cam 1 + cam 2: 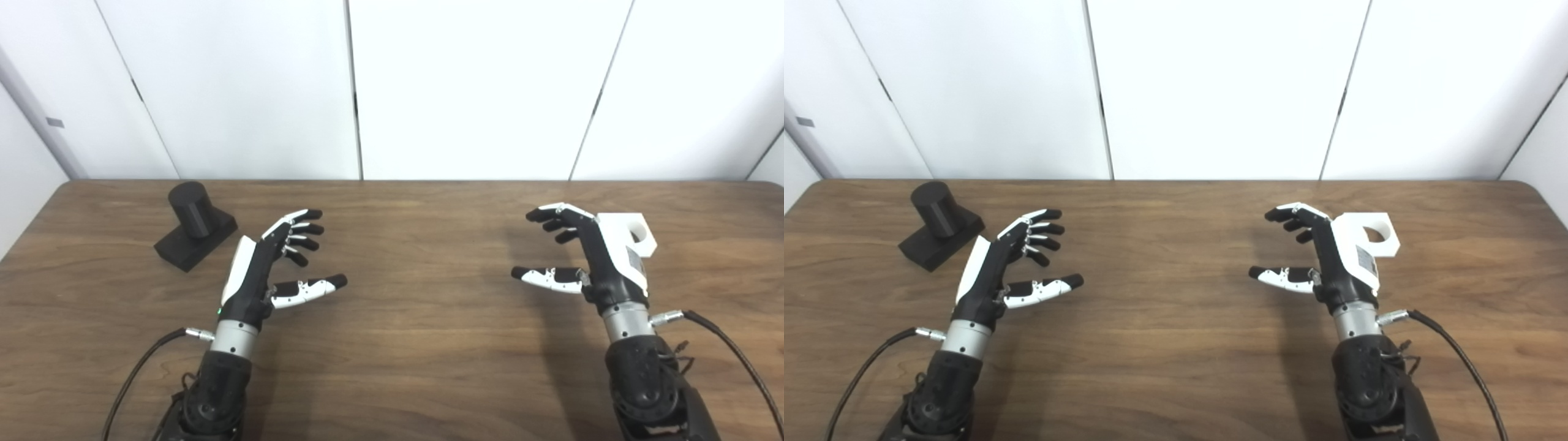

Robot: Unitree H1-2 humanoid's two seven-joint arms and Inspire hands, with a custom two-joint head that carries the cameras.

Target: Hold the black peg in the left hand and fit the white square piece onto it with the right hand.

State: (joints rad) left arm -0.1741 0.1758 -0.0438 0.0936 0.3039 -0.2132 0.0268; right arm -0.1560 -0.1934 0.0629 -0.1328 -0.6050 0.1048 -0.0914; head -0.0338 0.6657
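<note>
peg (195, 224) far left on table (416, 343), square piece (1373, 234) right, hands between

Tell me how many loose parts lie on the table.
2: the black peg at far left, beyond the left hand; the white square piece at right, behind the right hand.

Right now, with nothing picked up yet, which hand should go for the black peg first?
Left. The left hand is open beside the black peg at the table's far left; the right hand, also open, sits by the white square piece.
</note>
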